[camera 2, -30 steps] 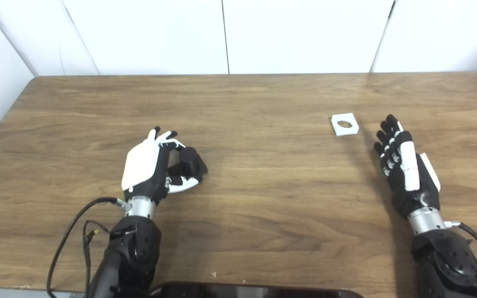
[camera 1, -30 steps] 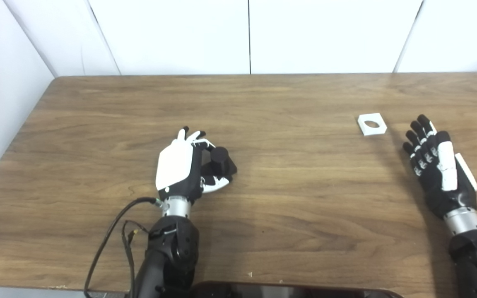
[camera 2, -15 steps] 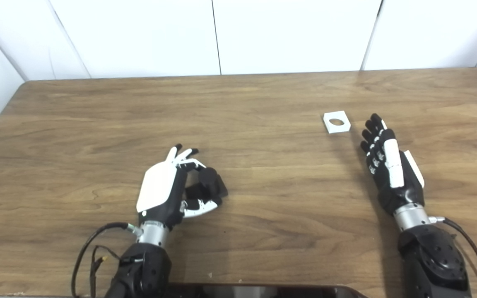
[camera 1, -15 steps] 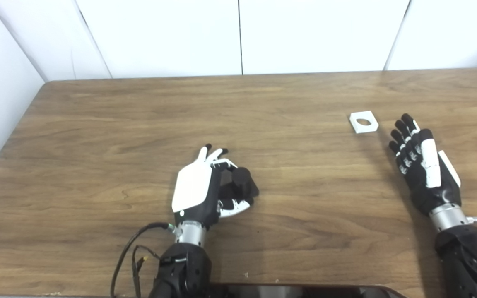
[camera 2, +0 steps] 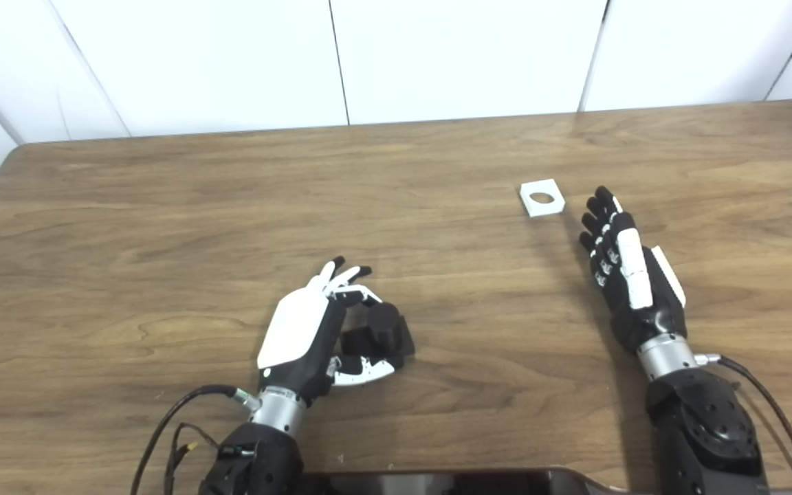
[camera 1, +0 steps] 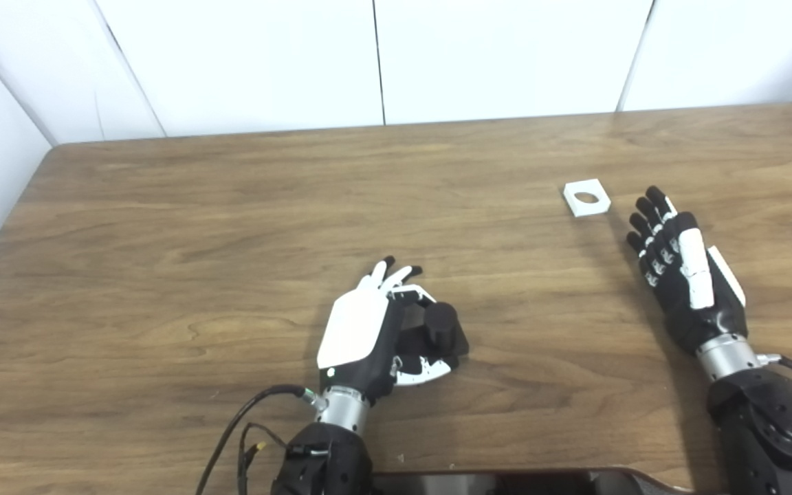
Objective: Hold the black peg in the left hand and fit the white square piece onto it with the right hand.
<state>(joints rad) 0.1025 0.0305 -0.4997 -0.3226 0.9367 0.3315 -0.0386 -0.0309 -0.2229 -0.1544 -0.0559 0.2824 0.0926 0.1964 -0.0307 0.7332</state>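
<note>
The black peg (camera 1: 440,328), a short cylinder on a square black base, sits upright in my left hand (camera 1: 367,330), low over the table's near middle. That hand is part closed around the peg, thumb under the base and fingers curled behind it. The white square piece (camera 1: 586,197), with a round hole, lies flat on the table at the right. My right hand (camera 1: 683,275) is open, fingers stretched out, just to the right of the piece and nearer to me. It does not touch the piece.
The wooden table (camera 1: 231,206) is boxed in by white walls at the back and left. Black cables (camera 1: 245,440) trail from my left forearm at the near edge. A dark object (camera 1: 506,481) lines the bottom edge.
The camera has turned, shifting the whole picture. Against the table, my left hand with the peg has moved right and nearer to me. The right hand has stayed beside the white piece.
</note>
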